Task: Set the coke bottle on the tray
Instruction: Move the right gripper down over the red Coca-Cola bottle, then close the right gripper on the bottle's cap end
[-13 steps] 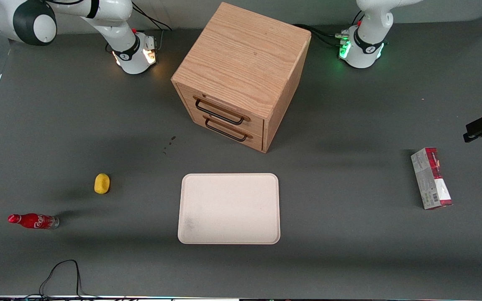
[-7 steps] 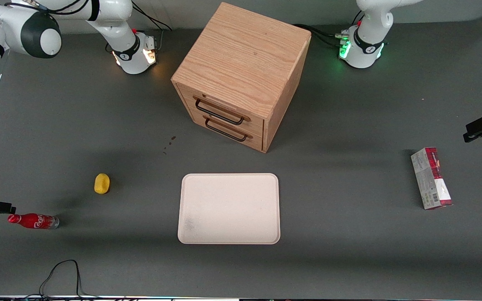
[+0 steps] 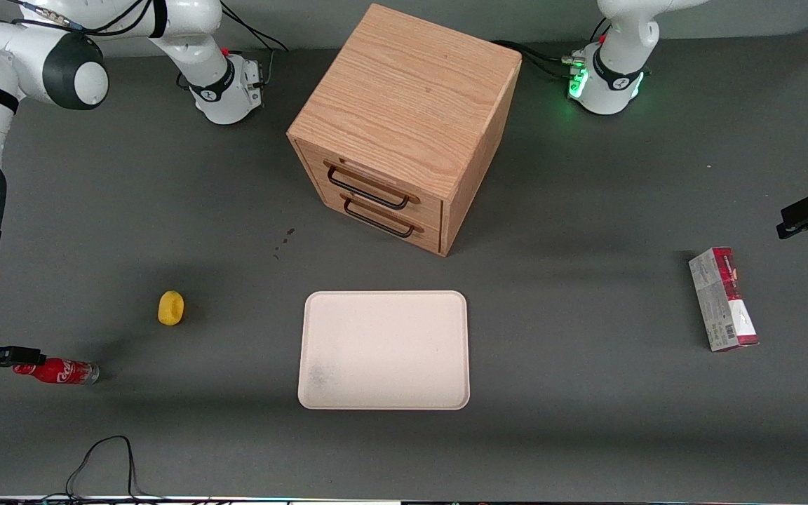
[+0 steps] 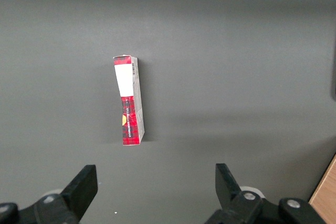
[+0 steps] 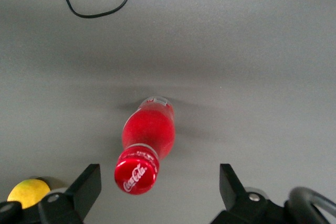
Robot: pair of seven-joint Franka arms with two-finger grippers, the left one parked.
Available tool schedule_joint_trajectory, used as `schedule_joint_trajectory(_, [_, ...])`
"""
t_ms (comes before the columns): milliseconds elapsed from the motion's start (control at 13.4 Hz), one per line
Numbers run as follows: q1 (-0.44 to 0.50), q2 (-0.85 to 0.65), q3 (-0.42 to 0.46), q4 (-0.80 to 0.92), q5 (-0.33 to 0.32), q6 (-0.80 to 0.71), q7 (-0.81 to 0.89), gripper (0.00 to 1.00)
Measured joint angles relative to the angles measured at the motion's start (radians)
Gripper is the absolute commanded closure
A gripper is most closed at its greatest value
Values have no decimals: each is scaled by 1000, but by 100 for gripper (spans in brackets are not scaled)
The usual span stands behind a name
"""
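- The gripper [image 3: 8, 356], fingers spread wide and holding nothing, has moved in over the bottle's [image 3: 57, 370] cap.
- Bottle and tray [image 3: 384, 349] unmoved.

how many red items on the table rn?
2. Coke bottle standing at the working arm's end, gripper open above it; carton at the parked arm's end. The drawer box may hide more.

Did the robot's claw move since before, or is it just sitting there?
Yes. The gripper, open, came down from above toward the standing coke bottle, now at its cap; the bottle stayed put.
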Motion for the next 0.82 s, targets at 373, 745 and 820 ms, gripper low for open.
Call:
schedule_joint_trajectory(373, [1,0,4,-9,2,17,0,0])
schedule_joint_trajectory(745, [2,0,13,-11,3,23,0,24])
schedule_joint_trajectory(820, [2,0,14,-11,3,25,0,35])
